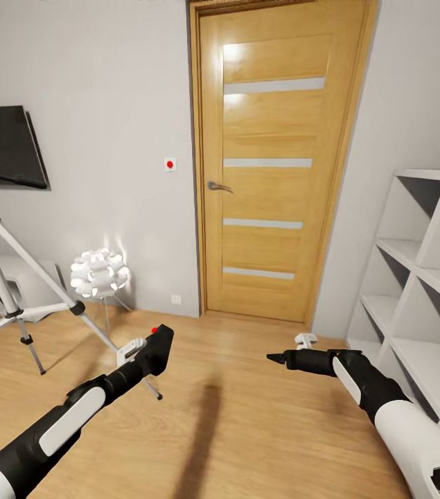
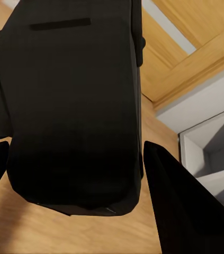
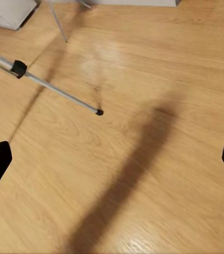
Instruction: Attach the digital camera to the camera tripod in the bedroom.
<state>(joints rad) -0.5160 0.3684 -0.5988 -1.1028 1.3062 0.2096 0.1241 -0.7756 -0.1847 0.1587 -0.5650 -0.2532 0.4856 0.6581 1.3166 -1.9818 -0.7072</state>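
Observation:
The digital camera (image 1: 161, 345), a small black box with a red dot on top, hangs above the wood floor at centre left with my left gripper (image 1: 147, 360) shut on it. In the left wrist view its dark body (image 2: 74, 90) sits between the two black fingers (image 2: 180, 206). The camera tripod (image 1: 1, 277) stands at the left edge on thin silver legs, and its black head and handle are cut off by the frame. One leg and foot (image 3: 64, 96) show in the right wrist view. My right gripper (image 1: 280, 358) hovers open over bare floor, holding nothing.
A closed wooden door (image 1: 275, 159) stands straight ahead. A white cube shelf (image 1: 420, 291) fills the right side. A white ball lamp (image 1: 98, 274) sits by the wall beside the tripod, and a dark screen (image 1: 5, 145) hangs above it. Open wood floor (image 1: 247, 416) lies between my arms.

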